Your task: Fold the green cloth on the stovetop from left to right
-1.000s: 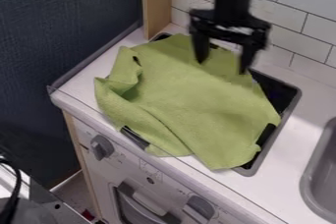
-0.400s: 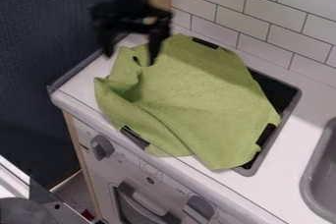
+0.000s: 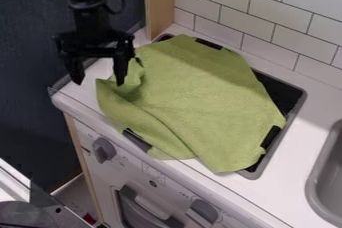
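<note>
The green cloth (image 3: 200, 102) looks soft and matt, with a faintly rough weave. Beneath it, the stovetop has a dark, smooth, plastic-like surface. The desk (image 3: 284, 172) is smooth, with a slight sheen. The tool (image 3: 99, 81) looks like dull plastic. Smooth tiles (image 3: 257, 3) with a soft gloss line the wall; the post (image 3: 159, 4) is pale, smooth wood. The knob (image 3: 103, 149) looks like matt grey plastic, and the dark panel (image 3: 40, 107) appears rough and matt.
</note>
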`<state>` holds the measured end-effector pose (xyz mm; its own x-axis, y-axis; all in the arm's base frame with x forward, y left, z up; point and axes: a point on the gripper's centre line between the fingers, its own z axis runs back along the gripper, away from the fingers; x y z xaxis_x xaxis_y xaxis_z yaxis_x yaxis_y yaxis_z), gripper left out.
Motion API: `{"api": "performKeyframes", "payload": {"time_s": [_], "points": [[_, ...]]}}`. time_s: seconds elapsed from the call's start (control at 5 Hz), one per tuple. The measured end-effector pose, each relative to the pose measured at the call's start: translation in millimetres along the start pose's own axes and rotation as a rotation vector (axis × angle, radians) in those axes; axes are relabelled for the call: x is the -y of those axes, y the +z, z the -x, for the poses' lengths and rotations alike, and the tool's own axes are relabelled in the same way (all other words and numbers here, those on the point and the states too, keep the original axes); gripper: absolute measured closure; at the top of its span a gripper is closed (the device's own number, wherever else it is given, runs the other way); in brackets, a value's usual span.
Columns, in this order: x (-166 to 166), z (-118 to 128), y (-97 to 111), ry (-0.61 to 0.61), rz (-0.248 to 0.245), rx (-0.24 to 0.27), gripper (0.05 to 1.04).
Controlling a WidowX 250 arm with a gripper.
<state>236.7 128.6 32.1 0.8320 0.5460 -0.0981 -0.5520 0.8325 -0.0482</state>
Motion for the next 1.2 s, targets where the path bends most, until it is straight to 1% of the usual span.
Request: {"api": "performKeyframes", "payload": {"time_s": [0.2, 0.4, 0.6, 0.8, 1.0, 1.2], "points": [[-4.0, -1.6, -21.8, 0.008, 0.038, -0.068, 0.083], [-4.1, -5.3, -31.5, 0.018, 0.051, -0.093, 0.139], [-3.3, -7.8, -30.6, 0.022, 0.055, -0.094, 0.436], [-1.7, -7.0, -30.8, 0.032, 0.047, -0.099, 0.741], [0.9, -6.7, -30.4, 0.027, 0.037, -0.103, 0.946], [10.6, -9.0, -26.1, 0.013, 0.022, -0.106, 1.031]]}}
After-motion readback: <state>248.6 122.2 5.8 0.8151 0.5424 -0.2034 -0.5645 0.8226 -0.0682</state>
